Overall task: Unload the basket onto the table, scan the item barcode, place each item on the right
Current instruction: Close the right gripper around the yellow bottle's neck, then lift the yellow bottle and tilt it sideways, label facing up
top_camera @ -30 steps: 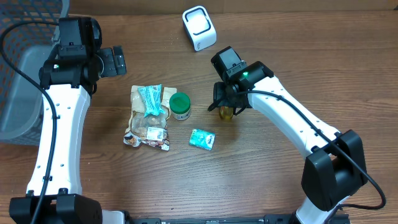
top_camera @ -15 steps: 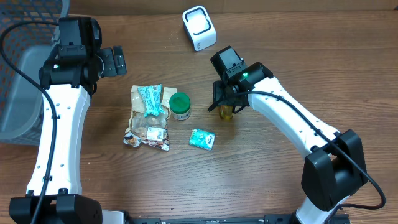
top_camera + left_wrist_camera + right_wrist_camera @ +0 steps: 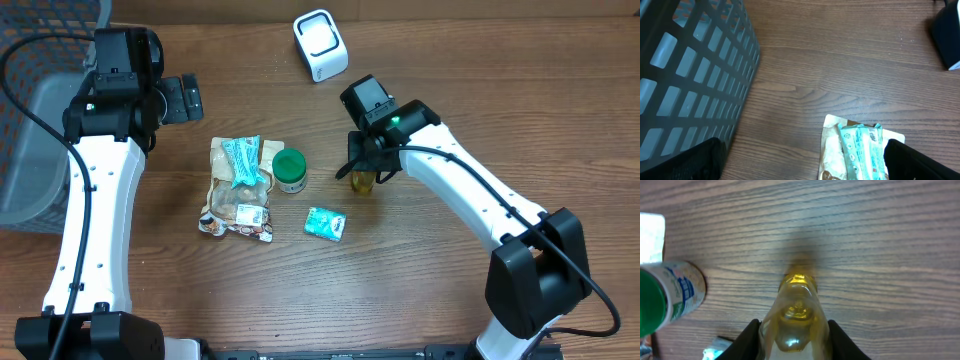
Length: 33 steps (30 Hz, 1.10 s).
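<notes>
Right wrist: right claw point(image 3: 795, 336) grips yellow bottle point(image 3: 797, 297).

Left arm point(image 3: 95, 200) rises along the frame's left, jaws wide apart; right arm point(image 3: 460, 190) reaches to centre, jaws pinching a bottle point(image 3: 797, 315).

Right gripper point(image 3: 362, 174) is clamping down on the little yellow bottle point(image 3: 364, 184), one finger on each side. A green-lidded jar point(image 3: 290, 170) is sitting near those fingers, the teal packet point(image 3: 325, 223) a bit further off, and the white scanner point(image 3: 320, 45) well clear. Left gripper point(image 3: 186, 98) is hanging with its fingers spread wide, the snack bags point(image 3: 239, 190) lying near them.
</notes>
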Each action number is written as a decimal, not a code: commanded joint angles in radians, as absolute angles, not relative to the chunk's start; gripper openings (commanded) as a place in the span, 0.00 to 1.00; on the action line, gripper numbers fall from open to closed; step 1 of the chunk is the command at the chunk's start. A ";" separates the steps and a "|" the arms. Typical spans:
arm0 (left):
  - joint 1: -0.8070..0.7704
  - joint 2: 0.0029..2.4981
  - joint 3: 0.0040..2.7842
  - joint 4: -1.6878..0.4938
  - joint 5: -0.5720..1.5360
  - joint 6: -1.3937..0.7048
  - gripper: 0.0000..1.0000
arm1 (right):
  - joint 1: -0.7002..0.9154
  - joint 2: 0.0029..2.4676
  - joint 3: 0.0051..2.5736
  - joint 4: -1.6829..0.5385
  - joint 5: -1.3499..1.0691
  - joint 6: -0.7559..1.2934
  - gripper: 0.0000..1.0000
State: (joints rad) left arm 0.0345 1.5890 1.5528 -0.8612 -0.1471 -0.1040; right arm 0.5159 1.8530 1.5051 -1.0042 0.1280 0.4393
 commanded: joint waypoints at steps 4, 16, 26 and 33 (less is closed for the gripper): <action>0.032 1.589 1.560 -0.860 -0.157 -0.097 1.00 | 0.419 1.790 1.565 -1.058 -0.039 0.383 0.25; 0.032 1.589 1.560 -0.860 -0.157 -0.097 1.00 | 0.135 1.509 1.573 -1.170 -0.911 0.057 0.25; 0.032 1.589 1.560 -0.860 -0.157 -0.097 1.00 | 0.083 1.415 1.573 -1.372 -1.209 -0.220 0.26; 0.032 1.589 1.560 -0.860 -0.157 -0.097 0.99 | 0.083 1.416 1.573 -1.435 -1.282 -0.286 0.26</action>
State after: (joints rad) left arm 0.0345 1.5890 1.5528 -0.8612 -0.1471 -0.1043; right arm 0.0856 1.4368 1.5505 -1.4338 -1.1767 -0.2306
